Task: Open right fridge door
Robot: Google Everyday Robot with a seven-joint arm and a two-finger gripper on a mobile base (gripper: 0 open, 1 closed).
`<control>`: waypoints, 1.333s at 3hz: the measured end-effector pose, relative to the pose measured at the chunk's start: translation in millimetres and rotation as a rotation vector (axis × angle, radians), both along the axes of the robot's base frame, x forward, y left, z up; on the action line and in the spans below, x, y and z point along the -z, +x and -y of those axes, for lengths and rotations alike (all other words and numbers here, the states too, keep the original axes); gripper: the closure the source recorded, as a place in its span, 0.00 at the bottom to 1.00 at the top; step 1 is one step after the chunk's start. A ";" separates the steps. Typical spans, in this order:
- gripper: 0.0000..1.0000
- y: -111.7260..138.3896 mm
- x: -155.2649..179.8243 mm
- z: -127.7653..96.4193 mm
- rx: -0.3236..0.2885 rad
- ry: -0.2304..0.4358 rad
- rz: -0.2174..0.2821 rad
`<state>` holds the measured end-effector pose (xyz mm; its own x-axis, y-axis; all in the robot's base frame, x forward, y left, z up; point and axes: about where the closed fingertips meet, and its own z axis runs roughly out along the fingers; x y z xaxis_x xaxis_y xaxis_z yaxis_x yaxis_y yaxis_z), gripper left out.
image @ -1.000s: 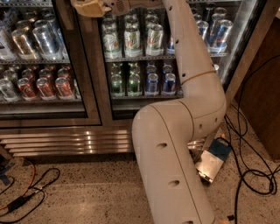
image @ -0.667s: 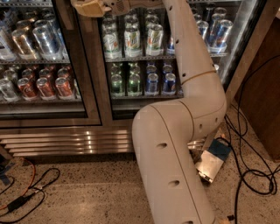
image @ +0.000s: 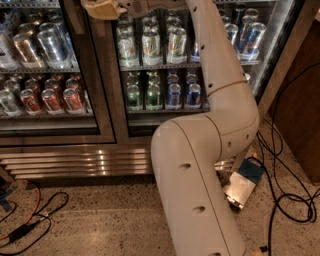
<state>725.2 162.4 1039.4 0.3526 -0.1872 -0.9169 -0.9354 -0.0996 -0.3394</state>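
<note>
Camera view looks down on the front of a steel drinks cooler standing on a speckled floor. The gripper sits at the very top edge, a tan piece at the end of the white arm. It lies over the dark upright frame where the two doors meet. The claw is partly open; whether it touches the frame cannot be told.

The right fridge door begins just beside the claw and runs off to its right and downward. The glass pane shows shelves of green and blue cans behind it. The claw lies at this door's upper left corner, by its inner edge. The arm rises from the bottom edge, bends at a thick elbow and crosses in front of the pane's right half, hiding much of it. The pane's lower frame runs about level with that of the left door, which fronts red and silver cans.

On the floor, black and red cables trail by the lower left corner. A small metal box with a blue part lies near the cooler's right end, among more black cables.
</note>
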 end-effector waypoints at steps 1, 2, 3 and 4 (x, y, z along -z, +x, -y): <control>0.85 -6.3 -0.6 1.0 -0.025 0.006 -0.014; 1.00 -4.3 2.4 -0.1 -0.024 0.006 -0.014; 1.00 -3.1 4.6 0.4 -0.023 0.007 -0.014; 1.00 -3.3 4.1 0.5 -0.023 0.007 -0.014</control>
<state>721.9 161.9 1035.3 0.3442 -0.1729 -0.9228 -0.9374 -0.1187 -0.3274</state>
